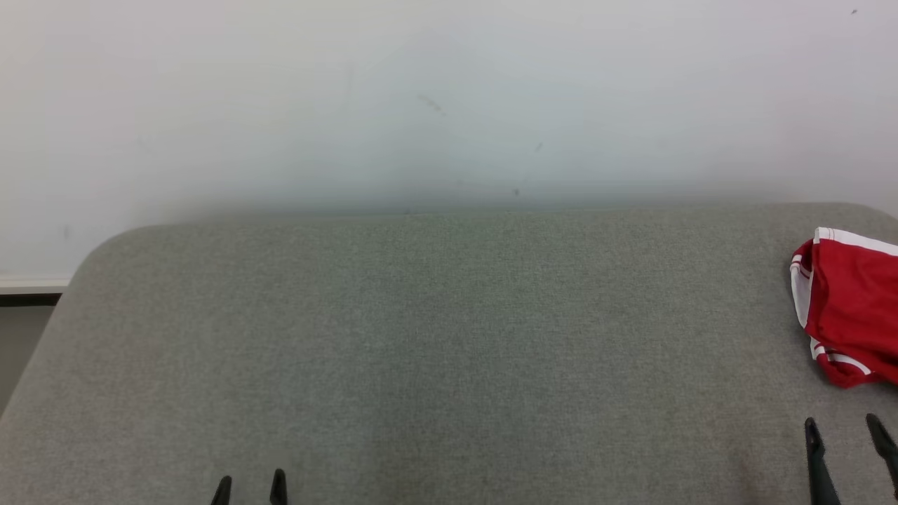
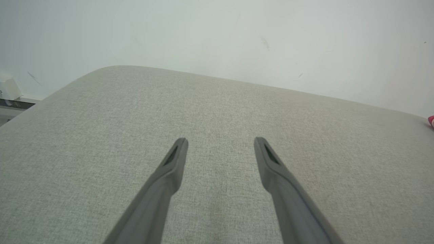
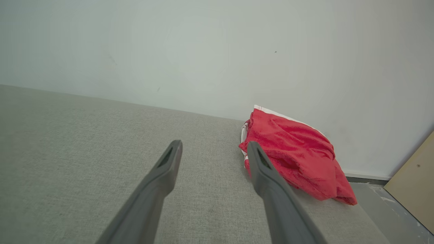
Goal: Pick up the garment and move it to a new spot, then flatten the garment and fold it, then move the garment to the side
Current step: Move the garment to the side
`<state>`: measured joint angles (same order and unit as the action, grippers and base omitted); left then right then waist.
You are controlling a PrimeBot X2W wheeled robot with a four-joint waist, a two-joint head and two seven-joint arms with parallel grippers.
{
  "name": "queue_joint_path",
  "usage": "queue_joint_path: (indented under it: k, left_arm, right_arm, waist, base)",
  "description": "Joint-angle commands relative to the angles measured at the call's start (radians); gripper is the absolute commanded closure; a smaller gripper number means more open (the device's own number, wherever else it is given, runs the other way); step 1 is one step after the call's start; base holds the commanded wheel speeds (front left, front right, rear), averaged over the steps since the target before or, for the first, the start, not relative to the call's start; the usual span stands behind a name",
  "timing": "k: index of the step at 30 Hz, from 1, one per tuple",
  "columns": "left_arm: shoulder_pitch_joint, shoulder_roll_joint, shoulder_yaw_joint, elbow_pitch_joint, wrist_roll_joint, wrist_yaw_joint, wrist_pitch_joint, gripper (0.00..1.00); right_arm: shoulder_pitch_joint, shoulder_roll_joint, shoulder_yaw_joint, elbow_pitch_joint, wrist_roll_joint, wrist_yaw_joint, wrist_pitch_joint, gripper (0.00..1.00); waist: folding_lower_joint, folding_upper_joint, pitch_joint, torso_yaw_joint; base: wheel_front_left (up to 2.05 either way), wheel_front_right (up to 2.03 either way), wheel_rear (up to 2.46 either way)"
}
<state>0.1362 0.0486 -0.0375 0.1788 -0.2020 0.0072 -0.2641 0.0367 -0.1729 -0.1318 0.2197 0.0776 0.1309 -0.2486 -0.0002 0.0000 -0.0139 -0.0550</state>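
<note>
Left gripper (image 1: 250, 482): fingers spread wide, nothing between them, held low over the grey padded top (image 1: 421, 337), well apart from the garment (image 1: 849, 308) and across the pad from it. In left wrist view, fingers levelled forward toward the wall (image 2: 217, 34), with a red sliver of the garment just visible at the frame's right edge.

Right gripper (image 1: 842, 423): also spread wide and empty, moving just short of the garment's near edge, with a strip of bare pad between tips and cloth in head view. In right wrist view one finger (image 3: 264, 169) overlaps the garment's nearest fold. Looks like line of sight only, not contact. Tips aimed past the garment's left side toward the wall.

Garment: red with white trim, loosely folded in a layered bundle on the pad, one end hanging at the pad's edge, white-banded hem turned up toward the wall. Not gripped by either side.

Around the garment: bare grey pad all the way out to the left gripper; plain pale wall directly behind it; beyond it, off the pad's end, grey floor (image 3: 390, 210) and a tan board (image 3: 412, 176) leaning by the wall. No clutter between right gripper and garment.
</note>
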Motion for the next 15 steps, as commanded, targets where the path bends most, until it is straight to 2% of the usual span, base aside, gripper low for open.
queue_joint_path:
  k: [1, 7, 15]
  left_arm:
    - [0.019, 0.004, 0.005, 0.005, 0.010, 0.009, 0.001, 0.00]
    - [0.041, 0.004, 0.004, 0.009, 0.011, 0.001, 0.001, 0.00]
    - [0.056, 0.004, -0.005, 0.010, 0.017, -0.014, 0.001, 0.00]
  right_arm:
    - [0.024, 0.017, 0.003, 0.005, -0.015, -0.001, -0.011, 0.00]
    - [0.058, 0.070, 0.028, 0.001, -0.010, -0.001, -0.016, 0.00]
    - [0.059, 0.096, 0.043, 0.010, -0.022, -0.001, -0.016, 0.00]
  waist:
    - [0.0002, 0.0000, -0.010, 0.004]
    - [0.0002, 0.0000, -0.033, 0.001]
    - [0.0002, 0.0000, -0.050, 0.005]
  base:
    - [0.00, 0.00, 0.00]
    - [0.00, 0.00, 0.00]
    - [0.00, 0.00, 0.00]
